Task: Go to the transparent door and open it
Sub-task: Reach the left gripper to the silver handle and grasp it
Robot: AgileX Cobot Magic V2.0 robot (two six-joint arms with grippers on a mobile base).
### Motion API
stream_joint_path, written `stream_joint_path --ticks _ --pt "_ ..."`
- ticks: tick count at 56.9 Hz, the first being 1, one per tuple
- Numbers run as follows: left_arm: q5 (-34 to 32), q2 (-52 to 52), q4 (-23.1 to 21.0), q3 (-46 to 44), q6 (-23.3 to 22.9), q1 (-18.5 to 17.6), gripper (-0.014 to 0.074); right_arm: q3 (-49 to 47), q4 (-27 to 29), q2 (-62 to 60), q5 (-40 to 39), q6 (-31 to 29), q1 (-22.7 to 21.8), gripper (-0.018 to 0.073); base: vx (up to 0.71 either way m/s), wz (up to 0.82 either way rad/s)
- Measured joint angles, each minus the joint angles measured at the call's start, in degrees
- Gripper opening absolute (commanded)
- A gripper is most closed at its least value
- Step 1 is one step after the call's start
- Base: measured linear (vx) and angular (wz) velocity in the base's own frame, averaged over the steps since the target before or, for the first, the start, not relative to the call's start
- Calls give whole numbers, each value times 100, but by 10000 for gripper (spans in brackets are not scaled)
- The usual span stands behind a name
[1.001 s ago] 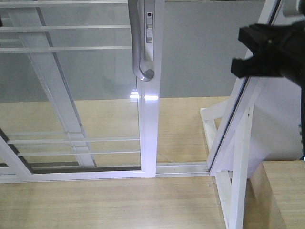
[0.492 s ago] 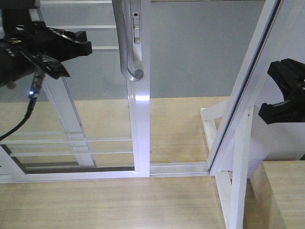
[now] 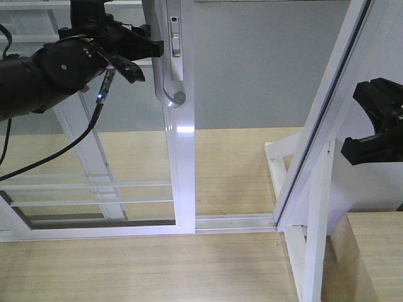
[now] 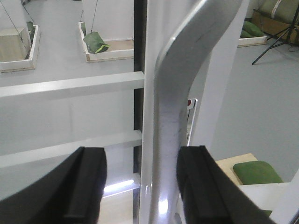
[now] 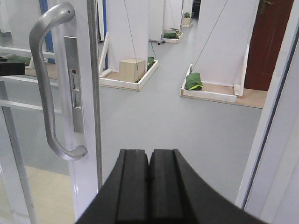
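The transparent door point(image 3: 179, 163) is a white-framed glass panel with thin white bars, left of centre in the front view. Its curved grey handle point(image 3: 165, 69) sits on the stile beside a lock plate. My left gripper point(image 3: 151, 55) is at the handle, reaching in from the upper left. In the left wrist view the left gripper point(image 4: 144, 186) is open, its black fingers point(image 4: 88, 186) straddling the handle point(image 4: 182, 93). My right gripper point(image 3: 376, 126) hangs at the right, apart from the door. The right gripper point(image 5: 149, 186) is shut on nothing, and the handle point(image 5: 46, 93) is off to its left.
A white outer frame post point(image 3: 315, 138) leans at the right, with a white wall panel behind it. The floor track point(image 3: 233, 221) runs from the door to that post. A light wooden box point(image 3: 371, 251) stands at the lower right. Grey floor point(image 3: 258, 75) shows through the gap.
The door's stile has shifted left, widening the gap. My left arm came in from the left and down to the handle. My right gripper dropped lower, then stayed still.
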Motion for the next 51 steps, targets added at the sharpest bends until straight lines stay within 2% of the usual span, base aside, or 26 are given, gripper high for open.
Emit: stream_joint_path --ticks 28,33,38,45,48,51 --pt "-1 890 6 -1188 -130 -7 470 0 0 0 0 -45 0 -5 0 0" --pt "-1 1023 6 -1378 -149 -7 445 0 0 0 0 -45 0 -5 0 0" --pt "-13 1096 6 -1440 -148 -7 358 0 0 0 0 -59 0 -5 0 0" --pt "12 1096 18 -1443 -148 -44 142 0 0 0 0 -66 0 -5 0 0" --pt "17 1090 12 -1443 -148 -49 21 0 0 0 0 -77 0 -5 0 0" --pt "23 1083 7 -1443 -148 -49 -10 0 0 0 0 -78 0 -5 0 0"
